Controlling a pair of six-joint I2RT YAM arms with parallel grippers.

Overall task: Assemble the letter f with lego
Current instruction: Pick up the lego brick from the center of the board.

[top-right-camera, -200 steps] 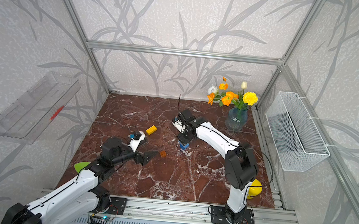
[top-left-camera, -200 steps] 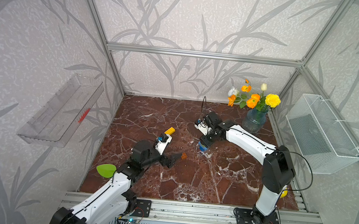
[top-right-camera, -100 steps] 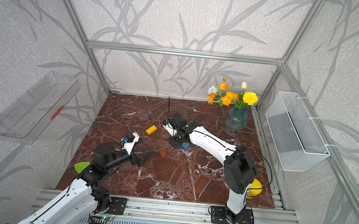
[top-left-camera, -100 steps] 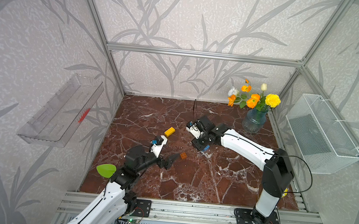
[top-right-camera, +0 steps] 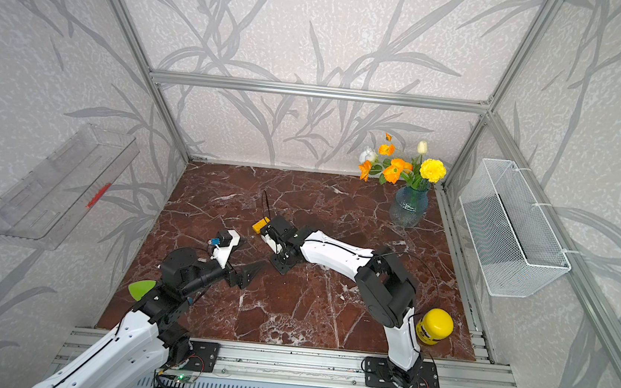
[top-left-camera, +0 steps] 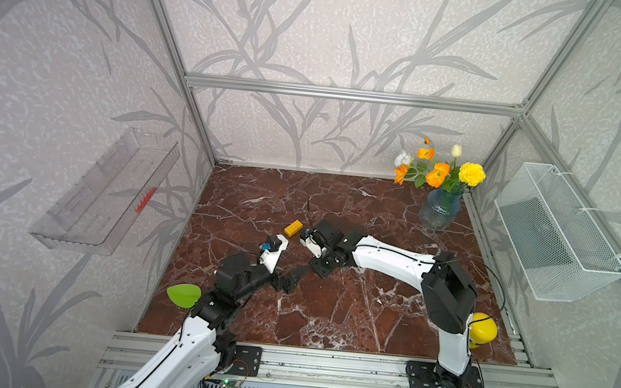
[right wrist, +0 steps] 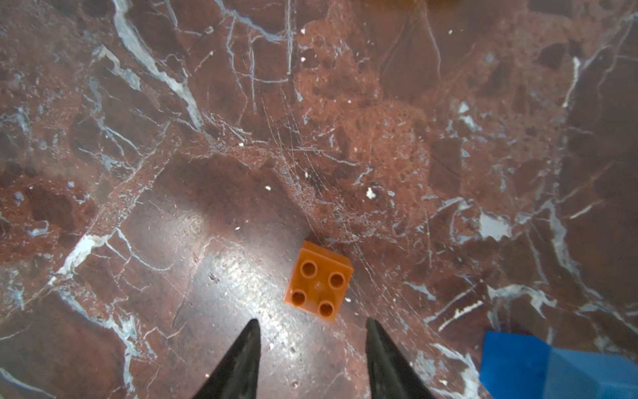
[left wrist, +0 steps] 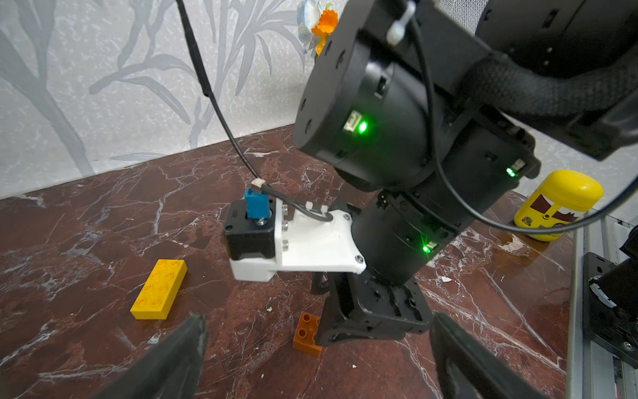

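Now the right gripper (right wrist: 311, 324) has its fingers apart and holds nothing. The small orange brick (right wrist: 319, 281) sits on the table (right wrist: 448, 138) just past its tips, studs up. A blue brick (right wrist: 552, 366) lies close by. The left gripper (left wrist: 317, 321) is wide apart too. The long yellow brick (left wrist: 159, 288) lies flat further off.

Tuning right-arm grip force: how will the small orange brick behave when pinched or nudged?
The orange brick looks like rigid moulded plastic: probably stiff and light. Squat, studs up, flat on the marble: unlikely to roll or tip. That polished surface means it may skid if nudged.
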